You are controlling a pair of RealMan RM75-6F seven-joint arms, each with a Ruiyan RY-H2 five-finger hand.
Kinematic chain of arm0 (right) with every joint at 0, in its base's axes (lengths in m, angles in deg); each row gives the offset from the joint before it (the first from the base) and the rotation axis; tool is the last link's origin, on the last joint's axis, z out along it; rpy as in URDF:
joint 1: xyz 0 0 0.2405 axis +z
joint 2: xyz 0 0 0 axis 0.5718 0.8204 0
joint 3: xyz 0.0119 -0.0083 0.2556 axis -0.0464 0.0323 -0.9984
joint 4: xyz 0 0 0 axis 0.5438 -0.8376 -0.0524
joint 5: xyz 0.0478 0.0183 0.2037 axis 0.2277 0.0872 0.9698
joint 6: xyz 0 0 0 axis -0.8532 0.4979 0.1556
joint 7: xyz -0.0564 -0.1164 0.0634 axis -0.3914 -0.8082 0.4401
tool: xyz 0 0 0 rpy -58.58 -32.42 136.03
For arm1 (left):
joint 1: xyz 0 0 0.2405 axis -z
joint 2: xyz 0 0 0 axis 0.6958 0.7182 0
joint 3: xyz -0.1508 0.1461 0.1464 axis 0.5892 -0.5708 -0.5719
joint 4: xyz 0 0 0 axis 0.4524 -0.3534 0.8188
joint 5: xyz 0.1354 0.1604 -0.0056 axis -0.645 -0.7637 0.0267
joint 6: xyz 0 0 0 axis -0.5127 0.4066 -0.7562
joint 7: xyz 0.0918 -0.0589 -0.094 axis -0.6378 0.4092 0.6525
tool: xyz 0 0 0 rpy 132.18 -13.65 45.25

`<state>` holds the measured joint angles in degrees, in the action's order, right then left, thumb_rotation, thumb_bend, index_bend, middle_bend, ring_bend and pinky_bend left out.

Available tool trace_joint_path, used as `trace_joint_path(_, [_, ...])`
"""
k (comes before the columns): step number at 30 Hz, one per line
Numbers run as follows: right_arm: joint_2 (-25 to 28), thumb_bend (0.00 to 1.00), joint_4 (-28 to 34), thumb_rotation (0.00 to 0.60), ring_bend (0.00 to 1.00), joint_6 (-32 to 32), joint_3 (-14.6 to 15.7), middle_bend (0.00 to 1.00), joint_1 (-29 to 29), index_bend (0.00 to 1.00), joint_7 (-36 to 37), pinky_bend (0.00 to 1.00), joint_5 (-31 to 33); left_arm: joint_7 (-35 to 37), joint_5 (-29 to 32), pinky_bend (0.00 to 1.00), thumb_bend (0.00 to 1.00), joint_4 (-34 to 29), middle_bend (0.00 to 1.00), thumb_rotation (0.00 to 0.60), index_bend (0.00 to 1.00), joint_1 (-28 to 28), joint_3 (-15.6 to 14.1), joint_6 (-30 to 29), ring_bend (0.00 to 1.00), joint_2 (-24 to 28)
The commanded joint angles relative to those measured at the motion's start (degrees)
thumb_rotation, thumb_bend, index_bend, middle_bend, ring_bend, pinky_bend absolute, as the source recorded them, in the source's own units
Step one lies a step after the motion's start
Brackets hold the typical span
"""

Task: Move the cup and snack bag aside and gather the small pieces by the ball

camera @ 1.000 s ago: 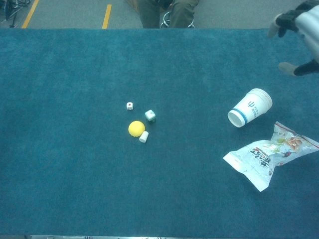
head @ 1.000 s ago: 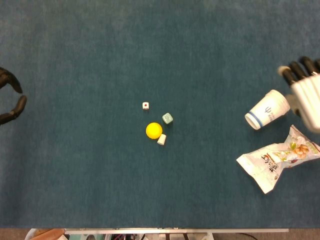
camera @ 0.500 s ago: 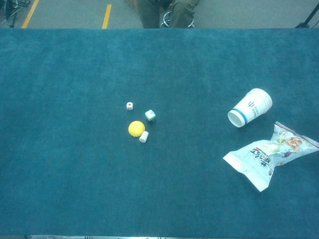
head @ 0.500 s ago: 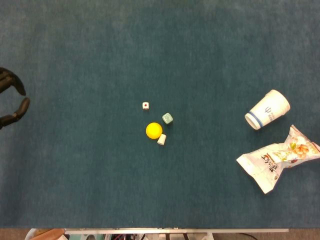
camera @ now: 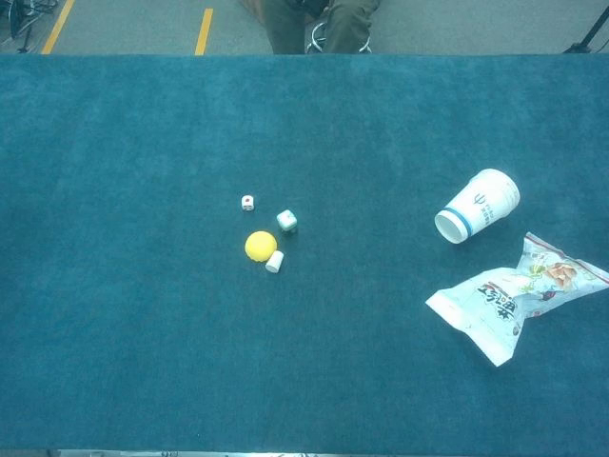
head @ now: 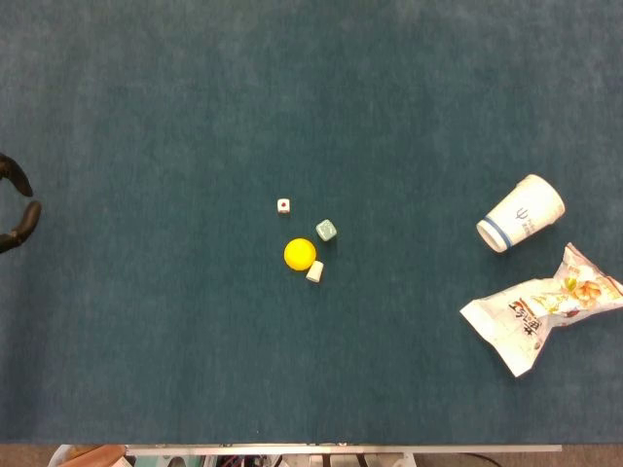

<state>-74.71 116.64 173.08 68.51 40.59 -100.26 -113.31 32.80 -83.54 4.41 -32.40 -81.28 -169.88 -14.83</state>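
A yellow ball [head: 300,253] [camera: 259,245] lies near the middle of the blue table. Three small pieces lie close to it: a white die with a red dot [head: 283,205] [camera: 247,202], a pale green die [head: 326,230] [camera: 286,221], and a small white piece [head: 314,271] [camera: 274,261] touching the ball. A white paper cup [head: 521,213] [camera: 478,206] lies on its side at the right. A snack bag [head: 541,308] [camera: 516,296] lies flat just below it. Only the dark fingertips of my left hand [head: 17,209] show at the left edge of the head view, apart and holding nothing. My right hand is out of both views.
The table's front edge [head: 341,448] runs along the bottom of the head view. A seated person's legs [camera: 319,24] show beyond the far edge in the chest view.
My right hand, beside the cup a second ago, has withdrawn out of view. My left hand has slid further off the left edge. The cup, bag, ball and pieces have not moved.
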Motion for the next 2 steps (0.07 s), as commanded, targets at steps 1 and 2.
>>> trace_joint_path(1, [-0.33, 0.17, -1.06, 0.6, 0.32, -1.25, -0.57, 0.43, -0.05, 0.46, 1.4, 0.41, 0.51, -0.33, -0.31, 0.5, 0.31, 0.11, 0.49, 0.6, 0.55, -0.39, -0.52, -0.38, 0.34, -0.32])
trace_joint_path(2, [-0.49, 0.17, -1.48, 0.6, 0.32, -1.77, -0.76, 0.43, -0.05, 0.46, 2.08, 0.41, 0.71, -0.55, -0.39, 0.5, 0.31, 0.02, 0.49, 0.6, 0.55, -0.56, -0.66, -0.6, 0.34, -0.3])
